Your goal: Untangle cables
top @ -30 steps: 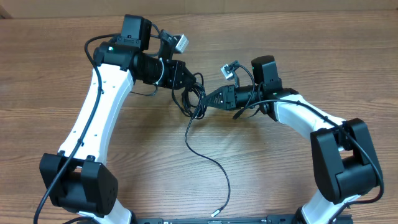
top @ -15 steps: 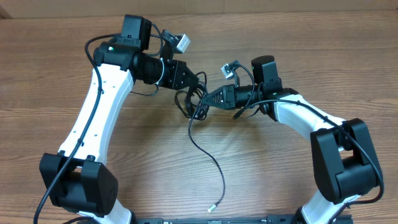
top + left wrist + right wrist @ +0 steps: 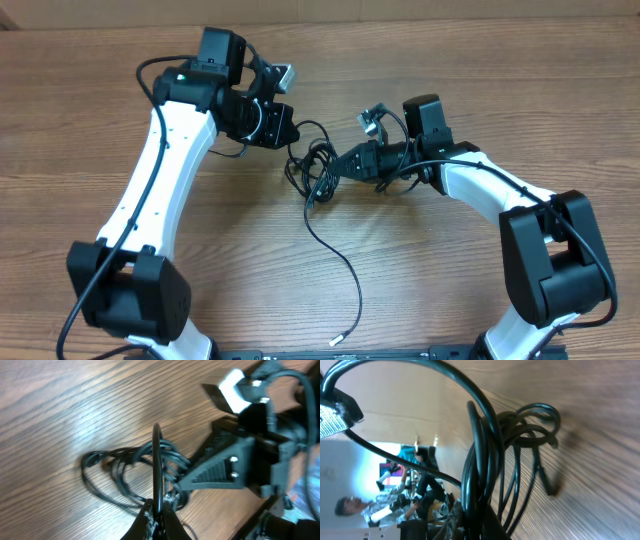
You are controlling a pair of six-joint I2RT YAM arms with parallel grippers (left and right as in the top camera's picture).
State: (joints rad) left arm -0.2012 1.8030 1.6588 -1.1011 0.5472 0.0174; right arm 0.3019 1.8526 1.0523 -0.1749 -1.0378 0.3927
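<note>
A knot of thin black cables (image 3: 314, 166) is held up above the middle of a wooden table (image 3: 480, 80), in the gap between two robot arms. The cords are bunched in overlapping loops, seen from the left wrist as a flattened tangle (image 3: 125, 462) hanging above the grain and from the right wrist as a fan of curved strands (image 3: 520, 435) above the surface.

One loose strand (image 3: 345, 265) leaves the bundle and curves toward the near edge of the table, ending in a small silvery plug tip (image 3: 337, 342).

The right gripper (image 3: 335, 165) meets the knot from the right. Its jaws are closed tight on several strands, which run straight down into its fingers in the right wrist view (image 3: 475, 520). From the left wrist it shows as a black wedge-shaped finger (image 3: 220, 467) pressed against the right side of the tangle.

The left gripper (image 3: 289, 129) sits just up and to the left of the knot. Its jaws are pinched on a single cord that rises from between the fingertips (image 3: 160, 515) and arcs over to the bundle.
</note>
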